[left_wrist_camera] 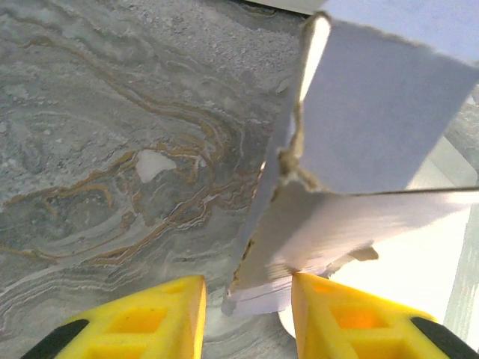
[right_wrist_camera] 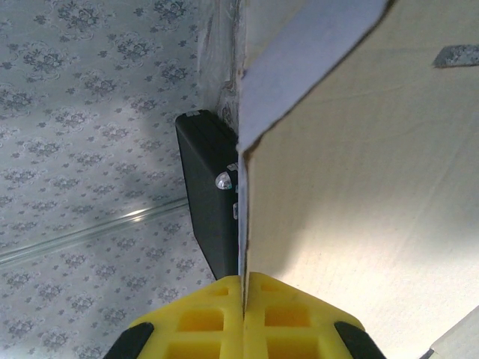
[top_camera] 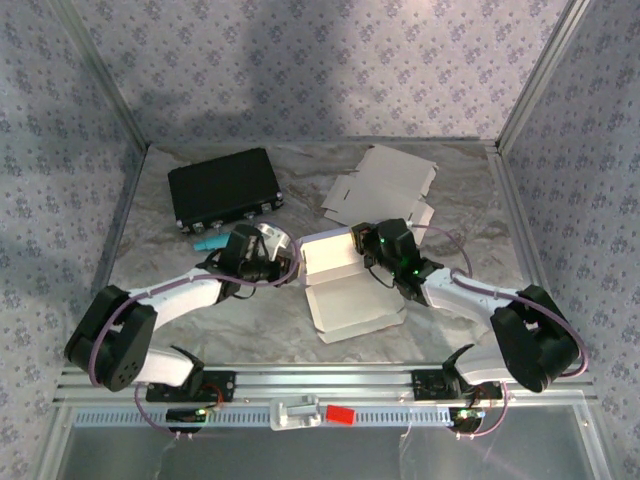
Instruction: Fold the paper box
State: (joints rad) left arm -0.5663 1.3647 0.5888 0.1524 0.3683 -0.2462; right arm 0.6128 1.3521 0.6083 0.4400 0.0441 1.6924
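Marbled counter (top_camera: 200, 310) with the half-formed paper box (top_camera: 345, 290) at its centre: the right hand (right_wrist_camera: 243, 278), pinched shut on an upright panel (right_wrist_camera: 337, 149), steadies it, while the left hand (left_wrist_camera: 247, 288), fingers parted, straddles the left corner flap (left_wrist_camera: 299, 247) unclamped, apparently ready to fold it.

We find the paper box (top_camera: 345, 290) at mid-table (top_camera: 460, 200), with the left gripper (top_camera: 290, 262) at its left wall and the right gripper (top_camera: 362, 240) at its rear flap. A flat box blank (top_camera: 380, 185) lies behind it. A case (top_camera: 225, 188) sits far left, a loose object (top_camera: 208, 243) just before it.
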